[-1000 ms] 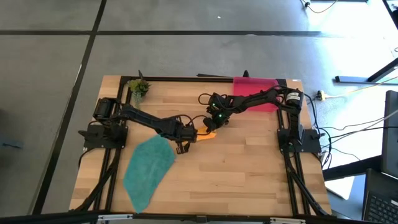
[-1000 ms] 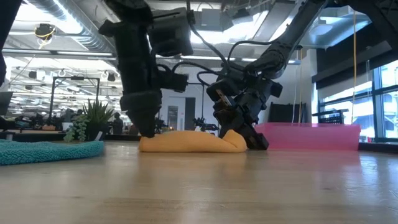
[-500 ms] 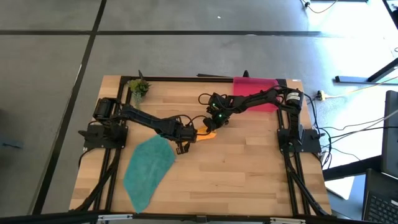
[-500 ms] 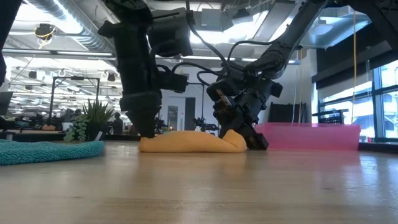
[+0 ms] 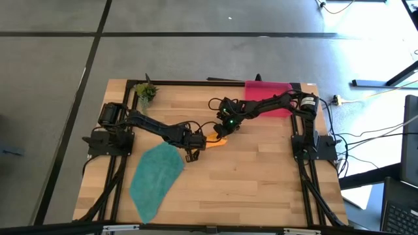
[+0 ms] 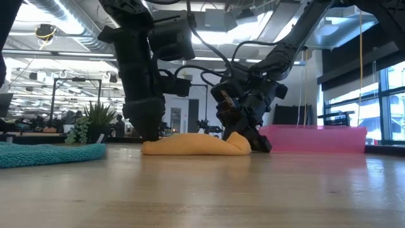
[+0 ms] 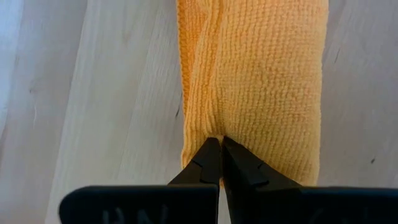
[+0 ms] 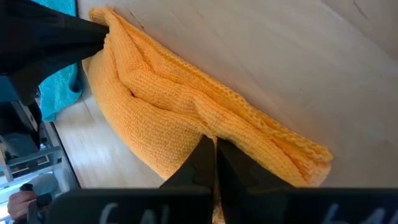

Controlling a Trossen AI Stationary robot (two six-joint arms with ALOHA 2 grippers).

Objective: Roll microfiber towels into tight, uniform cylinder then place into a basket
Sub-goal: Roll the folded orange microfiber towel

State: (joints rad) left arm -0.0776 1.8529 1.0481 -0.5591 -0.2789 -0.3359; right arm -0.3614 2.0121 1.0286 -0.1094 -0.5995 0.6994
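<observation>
The orange towel point(image 5: 220, 139) lies on the table's middle as a loosely rolled, flattened bundle point(image 6: 193, 144). My left gripper point(image 5: 208, 138) is shut at its left end point(image 7: 221, 152). My right gripper point(image 5: 226, 132) is shut on it near its right end point(image 8: 212, 149). The teal towel point(image 5: 157, 177) lies spread flat at the near left. It also shows in the low view point(image 6: 50, 154). The pink basket point(image 5: 264, 91) stands at the far right edge, partly under my right arm. My left gripper pinches the roll's left end point(image 7: 214, 127) between its two fingertips. The fingers slant down from the table's left and lie along the roll. The roll rests on the table. My right gripper pinches a fold of the orange cloth point(image 8: 205, 121) near the roll's right end, between its two fingertips. The fingers slant down from the far right point(image 6: 250, 140) and lie across the roll. That end rests on the table.
A small potted plant point(image 5: 145, 93) stands at the far left corner. The basket's long wall shows in the low view point(image 6: 316, 138), behind the roll and to its right. Bare wood lies at the near right of the table point(image 5: 261, 183).
</observation>
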